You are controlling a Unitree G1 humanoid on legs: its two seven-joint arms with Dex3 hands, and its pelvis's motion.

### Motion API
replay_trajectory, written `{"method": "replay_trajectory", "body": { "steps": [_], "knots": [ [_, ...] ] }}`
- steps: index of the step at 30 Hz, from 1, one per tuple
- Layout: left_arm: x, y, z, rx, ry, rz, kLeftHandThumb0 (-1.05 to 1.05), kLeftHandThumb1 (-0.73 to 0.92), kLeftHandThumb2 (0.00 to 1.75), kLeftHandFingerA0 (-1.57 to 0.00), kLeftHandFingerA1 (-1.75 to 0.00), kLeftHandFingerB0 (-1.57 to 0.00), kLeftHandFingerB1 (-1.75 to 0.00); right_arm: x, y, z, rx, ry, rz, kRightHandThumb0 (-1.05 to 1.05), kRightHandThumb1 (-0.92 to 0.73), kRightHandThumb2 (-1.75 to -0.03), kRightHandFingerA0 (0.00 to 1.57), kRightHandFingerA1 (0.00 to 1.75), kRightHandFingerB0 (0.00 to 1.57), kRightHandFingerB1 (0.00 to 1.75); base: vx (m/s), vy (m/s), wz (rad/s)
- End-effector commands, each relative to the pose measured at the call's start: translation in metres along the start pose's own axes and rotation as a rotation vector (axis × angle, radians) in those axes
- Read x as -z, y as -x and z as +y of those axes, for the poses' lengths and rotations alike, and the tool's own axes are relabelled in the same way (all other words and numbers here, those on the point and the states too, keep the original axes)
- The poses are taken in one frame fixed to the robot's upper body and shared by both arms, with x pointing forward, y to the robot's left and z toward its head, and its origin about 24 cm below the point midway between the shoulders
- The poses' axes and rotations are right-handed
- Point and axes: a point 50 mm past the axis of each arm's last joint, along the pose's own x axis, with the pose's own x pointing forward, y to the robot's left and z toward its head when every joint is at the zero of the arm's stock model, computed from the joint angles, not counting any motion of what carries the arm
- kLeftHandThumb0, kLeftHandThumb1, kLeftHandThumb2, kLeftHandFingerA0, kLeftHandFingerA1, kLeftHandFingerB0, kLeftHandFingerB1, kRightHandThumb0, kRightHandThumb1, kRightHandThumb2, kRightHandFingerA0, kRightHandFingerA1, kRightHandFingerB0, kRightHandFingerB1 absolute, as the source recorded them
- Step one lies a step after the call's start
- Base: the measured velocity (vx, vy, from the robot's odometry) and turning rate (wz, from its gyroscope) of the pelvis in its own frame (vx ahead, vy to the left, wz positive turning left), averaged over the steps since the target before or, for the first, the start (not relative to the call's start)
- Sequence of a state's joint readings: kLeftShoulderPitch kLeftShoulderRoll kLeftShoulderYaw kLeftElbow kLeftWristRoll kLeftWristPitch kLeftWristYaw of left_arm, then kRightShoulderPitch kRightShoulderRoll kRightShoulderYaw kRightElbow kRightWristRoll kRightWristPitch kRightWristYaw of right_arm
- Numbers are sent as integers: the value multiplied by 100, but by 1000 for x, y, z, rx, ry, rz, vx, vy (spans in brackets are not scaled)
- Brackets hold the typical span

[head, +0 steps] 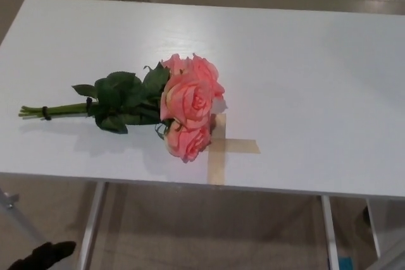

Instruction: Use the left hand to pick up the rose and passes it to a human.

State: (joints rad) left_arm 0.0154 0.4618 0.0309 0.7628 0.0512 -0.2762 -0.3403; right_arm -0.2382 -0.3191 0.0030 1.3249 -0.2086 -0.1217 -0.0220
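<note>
Rose [183, 107], a bunch of pink blooms, lies flat on the white table [316, 80], stems [54, 110] pointing to robot's left, blooms partly covering a tape cross [224, 147] near the front edge. Left hand [43, 255] shows only as a black tip at bottom-left, below table level, well apart from the rose; can't tell finger state. Right hand out of frame.

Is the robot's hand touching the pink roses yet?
Apart. In the head view the black left hand sits low at the bottom edge, far from the pink rose bunch on the white table.
</note>
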Motion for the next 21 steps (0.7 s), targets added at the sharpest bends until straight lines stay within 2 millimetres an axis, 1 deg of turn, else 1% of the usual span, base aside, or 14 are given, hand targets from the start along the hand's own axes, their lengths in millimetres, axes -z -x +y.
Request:
{"method": "replay_trajectory", "body": {
  "steps": [1, 2, 3, 5, 8, 9, 12, 13, 15, 16, 17, 18, 19, 21],
  "knots": [
    [-32, 62, -4, 286, -148, -216, -57, 41, 68, -23, -39, -30, -39, 11, 2, -6, 6, 2, 20, -49, -51, -81, 66, 60, 47, 52, 0, 0, 0],
    [-37, 68, -3, 308, -156, -234, -56, 41, 67, -26, -40, -32, -39, 10, 2, -7, 9, 0, 19, -49, -51, -81, 66, 60, 47, 52, 0, 0, 0],
    [-41, 77, -2, 332, -166, -247, -50, 46, 55, -31, -33, -39, -33, 11, 2, -7, 9, 2, 21, -49, -51, -82, 66, 60, 47, 52, 0, 0, 0],
    [-52, 100, 1, 401, -202, -286, -48, 46, 54, -34, -35, -40, -34, 13, 3, -6, 6, 9, 30, -49, -51, -82, 67, 60, 47, 52, 0, 0, 0],
    [-72, 127, 4, 485, -233, -328, -48, 47, 55, -37, -35, -42, -34, 13, 2, -5, 4, 10, 34, -49, -51, -82, 67, 60, 47, 52, 0, 0, 0],
    [-75, 131, 4, 498, -238, -341, -47, 47, 55, -38, -36, -43, -35, 13, 3, -5, 4, 6, 35, -50, -51, -82, 68, 61, 47, 52, 0, 0, 0],
    [-96, 150, 8, 543, -254, -431, -47, 47, 54, -40, -37, -43, -35, 13, 3, -4, 4, 4, 34, -50, -51, -82, 68, 61, 47, 52, 0, 0, 0],
    [-105, 158, 9, 550, -254, -480, -54, 38, 72, -35, -46, -39, -45, 14, 3, -3, 2, 5, 35, -50, -51, -82, 68, 61, 47, 52, 0, 0, 0],
    [-116, 169, 10, 546, -267, -550, -54, 38, 71, -37, -47, -39, -45, 15, 3, -3, -1, 7, 40, -49, -51, -82, 69, 61, 47, 52, 0, 0, 0],
    [-127, 176, 12, 533, -271, -619, -54, 38, 71, -37, -48, -38, -45, 15, 3, -3, -1, 11, 41, -49, -51, -82, 69, 62, 47, 52, 0, 0, 0],
    [-134, 178, 13, 521, -265, -654, -54, 38, 72, -39, -49, -35, -44, 14, 3, -3, 0, 12, 39, -49, -51, -82, 69, 62, 47, 52, 0, 0, 0],
    [-142, 182, 16, 500, -252, -701, -47, 45, 54, -42, -39, -41, -34, 12, 2, -3, 0, 10, 35, -49, -51, -82, 69, 62, 47, 53, 0, 0, 0],
    [-145, 184, 16, 491, -245, -719, -47, 45, 54, -42, -39, -41, -34, 12, 2, -2, -1, 10, 34, -49, -51, -82, 69, 62, 47, 53, 0, 0, 0],
    [-158, 193, 19, 439, -243, -793, -49, 45, 54, -42, -39, -37, -33, 13, 3, -3, -3, 6, 38, -49, -51, -82, 69, 62, 47, 53, 0, 0, 0]
  ]
}}
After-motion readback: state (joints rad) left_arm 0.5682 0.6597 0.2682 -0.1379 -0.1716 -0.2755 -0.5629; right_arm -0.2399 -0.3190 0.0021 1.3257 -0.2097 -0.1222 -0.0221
